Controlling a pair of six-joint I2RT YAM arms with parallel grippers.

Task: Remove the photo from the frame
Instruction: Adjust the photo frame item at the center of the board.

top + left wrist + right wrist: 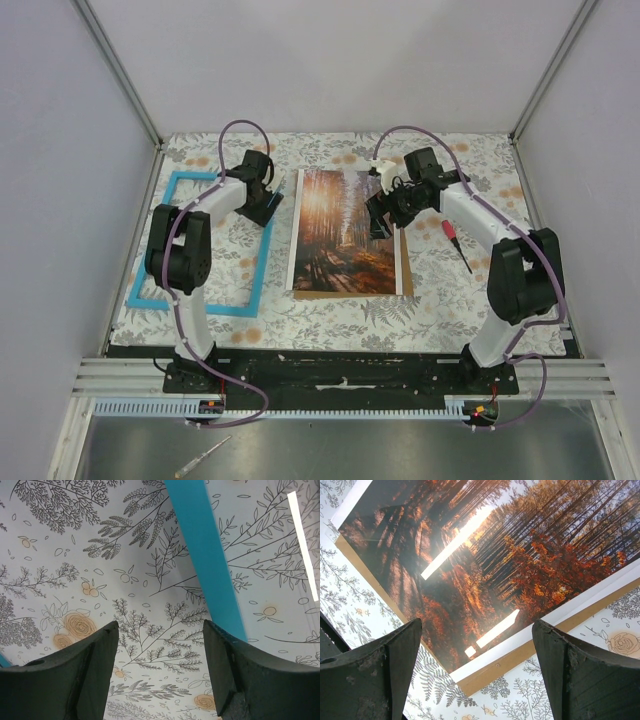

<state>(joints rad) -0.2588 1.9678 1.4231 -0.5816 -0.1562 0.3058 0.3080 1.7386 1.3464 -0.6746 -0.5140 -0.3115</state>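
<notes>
Left gripper (160, 630): my jaws stand spread with nothing between them. They hang over the floral table cover (75, 555), inside the opening of the frame (240, 311). In my left wrist view, the frame's blue right-hand strip runs just beside one fingertip. I cannot tell whether it touches.

Right gripper (477, 625): my jaws are spread wide and hold nothing. They hang above the right edge of the photo (347, 232), at its far half.

The photo lies flat on the cover at the table's middle, picture side up, outside the frame. In my right wrist view, a white border and a brown board edge show along its side.

The frame lies flat on the left part of the table, blue face up, just beside the photo and apart from it. My left arm crosses over it.

A red-handled screwdriver (455, 240) lies on the cover to the right of the photo, near my right arm.
</notes>
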